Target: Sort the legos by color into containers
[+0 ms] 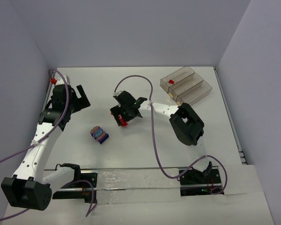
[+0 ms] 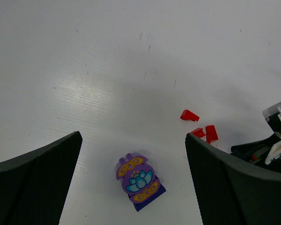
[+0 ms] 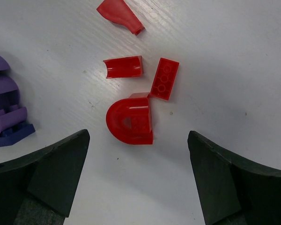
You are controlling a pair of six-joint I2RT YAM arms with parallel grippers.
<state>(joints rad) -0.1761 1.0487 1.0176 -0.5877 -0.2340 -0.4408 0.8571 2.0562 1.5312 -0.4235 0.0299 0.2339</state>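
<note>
Red brick [image 1: 171, 81] in tray [image 1: 193, 89], apparently, overhead view only

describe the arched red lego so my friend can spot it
On the white table, the right gripper hangs open near the middle over four small red plastic bricks. The red arch-shaped brick lies closest to its fingers in the right wrist view. It is the biggest, and alone has a half-round end; the others are a wedge, a curved slice and a flat plate.

Purple lotus-printed lego clump [image 2: 139, 182] on table away from left end effector [image 2: 133, 140] with wide-apart fingers [image 2: 37, 178], three red legos [image 2: 210, 133] nearby.
</note>
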